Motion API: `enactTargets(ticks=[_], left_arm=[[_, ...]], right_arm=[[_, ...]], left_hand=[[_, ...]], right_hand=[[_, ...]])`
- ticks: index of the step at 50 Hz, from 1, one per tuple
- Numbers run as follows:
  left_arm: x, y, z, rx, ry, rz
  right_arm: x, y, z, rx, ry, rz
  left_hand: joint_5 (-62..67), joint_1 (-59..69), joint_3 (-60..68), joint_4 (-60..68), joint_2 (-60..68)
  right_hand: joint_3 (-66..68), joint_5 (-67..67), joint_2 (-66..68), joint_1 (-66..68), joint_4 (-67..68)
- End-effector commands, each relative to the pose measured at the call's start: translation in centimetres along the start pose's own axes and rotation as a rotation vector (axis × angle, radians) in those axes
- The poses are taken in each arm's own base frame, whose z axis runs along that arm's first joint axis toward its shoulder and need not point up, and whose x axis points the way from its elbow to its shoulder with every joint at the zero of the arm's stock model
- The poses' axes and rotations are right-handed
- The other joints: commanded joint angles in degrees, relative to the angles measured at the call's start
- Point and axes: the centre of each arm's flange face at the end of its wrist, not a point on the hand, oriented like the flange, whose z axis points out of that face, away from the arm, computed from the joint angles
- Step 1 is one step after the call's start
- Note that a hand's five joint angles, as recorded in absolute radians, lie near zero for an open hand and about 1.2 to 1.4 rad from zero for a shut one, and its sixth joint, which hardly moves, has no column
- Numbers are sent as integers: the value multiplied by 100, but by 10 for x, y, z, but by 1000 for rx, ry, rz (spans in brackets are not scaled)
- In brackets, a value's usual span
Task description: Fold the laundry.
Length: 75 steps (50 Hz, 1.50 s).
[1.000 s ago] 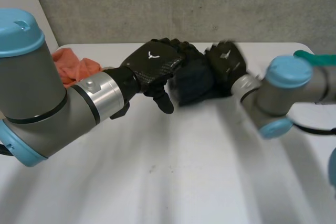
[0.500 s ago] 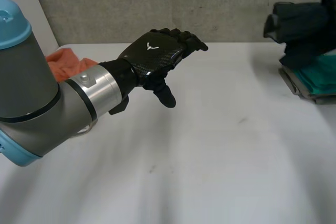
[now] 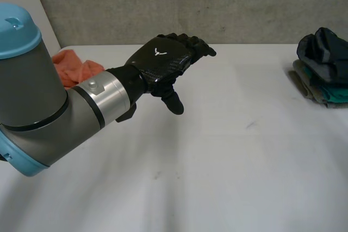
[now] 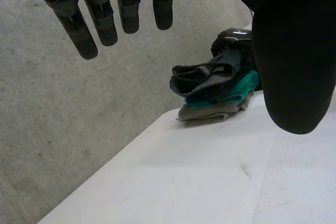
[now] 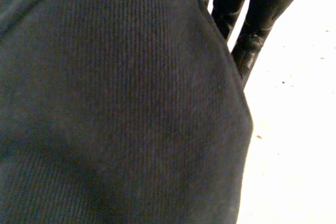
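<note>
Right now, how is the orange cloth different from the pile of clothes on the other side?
The orange cloth is a loose crumpled heap; the pile of clothes is several pieces stacked in layers. The orange cloth is one bright colour; the pile of clothes is dark, teal and grey. Both lie on the white table.

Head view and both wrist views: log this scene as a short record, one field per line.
table: white
left hand: open, fingers straight, over the table, holding nothing
right hand: against a dark ribbed cloth; grip unreadable
folded stack: at the table's right edge
stack layers: dark garment on top, teal garment under it, grey garment at the bottom
orange cloth: crumpled, unfolded, at the far left beside the left arm
</note>
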Motion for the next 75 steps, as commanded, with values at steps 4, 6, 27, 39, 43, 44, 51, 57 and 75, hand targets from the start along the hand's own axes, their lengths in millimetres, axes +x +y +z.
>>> enactTargets(ticks=[4, 6, 27, 39, 43, 44, 51, 57, 75], left_arm=[[1, 0, 0, 0, 0, -1], [1, 0, 0, -2, 2, -1], [14, -8, -2, 21, 33, 9], [14, -15, -5, 37, 30, 17], [14, -17, -4, 47, 27, 20], [12, -18, -4, 49, 22, 21], [2, -29, -4, 72, -56, -7], [-8, -33, -5, 93, -133, -6], [-208, 60, -45, -194, -819, 134]], right_arm=[[4, 23, -11, -29, -3, 34], [6, 19, -10, -26, 9, 32], [17, -67, -53, -260, 259, -41], [100, -94, -125, -640, 732, -357], [115, -115, -122, -629, 844, -452], [115, -121, -119, -611, 858, -464], [46, -207, -44, -284, 733, -486], [-45, -242, -11, -139, 502, -384], [-314, -196, -70, -250, -297, -106]], left_hand=[[-6, -50, -51, 14, 0], [-6, -50, -51, 14, 0], [-23, -67, -68, -3, -17], [-40, -83, -84, -20, -34], [-40, -83, -84, -20, -34], [-40, -83, -84, -20, -34], [-40, -83, -84, -20, -34], [-90, -134, -135, -70, -84], [-242, -285, -286, -222, -236]], right_hand=[[1320, 1608, 1272, 2579, 1155], [293, 581, 245, 1553, 129], [-5680, -5392, -5728, -4421, -5845], [-5680, -5392, -5728, -4421, -5845], [-5680, -5392, -5728, -4421, -5845], [-5680, -5392, -5728, -4421, -5845], [-5680, -5392, -5728, -4421, -5845], [-5680, -5392, -5728, -4421, -5845], [-5680, -5392, -5728, -4421, -5845]])
